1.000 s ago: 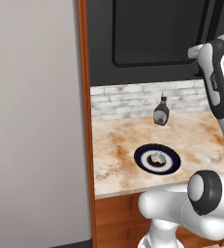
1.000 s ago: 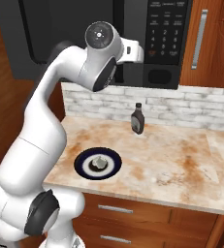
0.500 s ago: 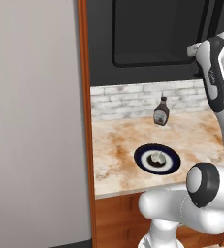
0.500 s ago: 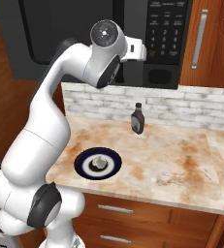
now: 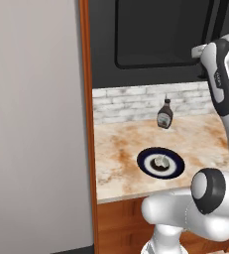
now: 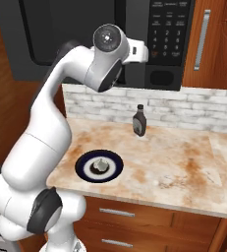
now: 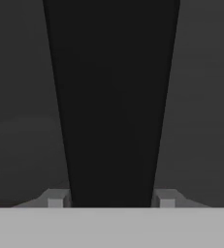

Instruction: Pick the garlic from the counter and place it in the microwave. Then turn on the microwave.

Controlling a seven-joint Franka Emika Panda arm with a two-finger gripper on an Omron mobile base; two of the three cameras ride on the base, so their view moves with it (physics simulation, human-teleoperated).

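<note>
The garlic [image 5: 159, 159] [image 6: 100, 164], a small whitish bulb, lies on a dark-rimmed plate [image 5: 173, 166] [image 6: 115, 170] on the counter [image 5: 121, 149] [image 6: 184, 162]. Above it hangs the black microwave [image 5: 155, 34] [image 6: 46, 34], door closed, with its button panel [image 6: 169, 29] on the right. My arm reaches up to the microwave's front. In the hand view my gripper [image 7: 111, 198] is shut on the vertical black handle [image 7: 111, 97], one fingertip [image 7: 55, 198] pressed to each side of it. The garlic sits far below the hand, untouched.
A dark sauce bottle [image 5: 164, 114] [image 6: 139, 121] stands at the back of the counter by the brick wall strip. A wooden cabinet door [image 6: 203, 39] adjoins the microwave on the right. Drawers [image 6: 115, 212] sit under the counter. A tall grey panel [image 5: 36, 124] bounds the left.
The arm has stayed at the microwave's front with only a slight shift of its lower joints. The garlic, plate and bottle lie as before.
</note>
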